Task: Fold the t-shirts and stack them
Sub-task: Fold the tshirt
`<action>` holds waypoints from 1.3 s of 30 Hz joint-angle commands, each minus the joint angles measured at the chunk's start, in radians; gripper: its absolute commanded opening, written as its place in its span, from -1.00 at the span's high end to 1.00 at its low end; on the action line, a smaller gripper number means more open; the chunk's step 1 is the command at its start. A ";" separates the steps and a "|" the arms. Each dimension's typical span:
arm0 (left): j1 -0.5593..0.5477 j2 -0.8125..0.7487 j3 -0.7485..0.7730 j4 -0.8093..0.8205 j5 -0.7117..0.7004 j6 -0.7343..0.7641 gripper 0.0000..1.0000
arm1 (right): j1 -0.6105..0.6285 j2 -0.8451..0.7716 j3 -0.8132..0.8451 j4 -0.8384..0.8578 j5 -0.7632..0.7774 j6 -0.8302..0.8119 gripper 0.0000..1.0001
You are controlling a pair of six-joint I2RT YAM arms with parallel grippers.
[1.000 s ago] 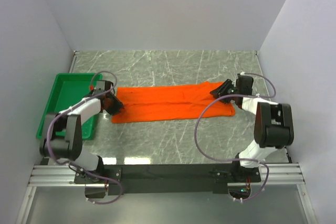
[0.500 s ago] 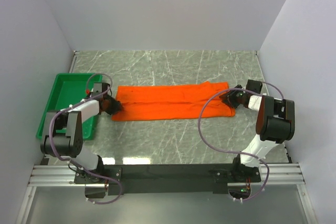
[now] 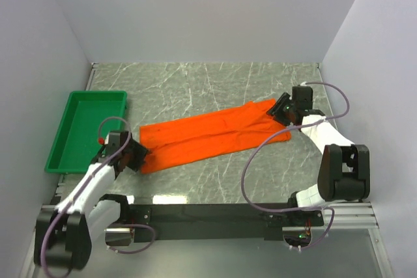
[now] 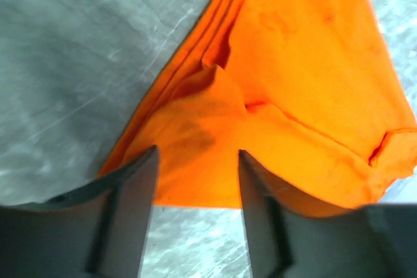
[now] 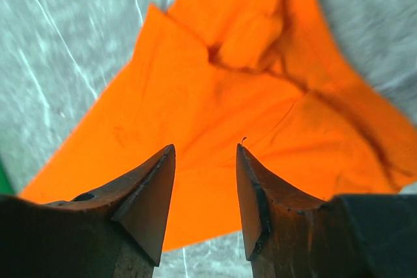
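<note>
Nearest, the left gripper [image 3: 133,156] hovers at the orange t-shirt's [image 3: 208,135] end, fingers parted and gripping nothing. The shirt lies as a long folded strip slanting across the table [image 3: 215,83], probably laid flat for a crosswise fold. At its far end, the right gripper [image 3: 281,107] is less widely spread and empty.

T-shirt [image 3: 212,135]: on table [image 3: 208,83], mid-frame, slanting lower left to upper right. Tray [image 3: 88,125]: left. Left gripper [image 3: 137,157], right gripper [image 3: 279,110]: at shirt's opposite ends.
</note>
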 commanded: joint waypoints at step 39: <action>0.004 0.180 0.460 -0.118 -0.262 0.426 -0.43 | 0.167 0.110 0.093 -0.170 0.174 0.055 -0.05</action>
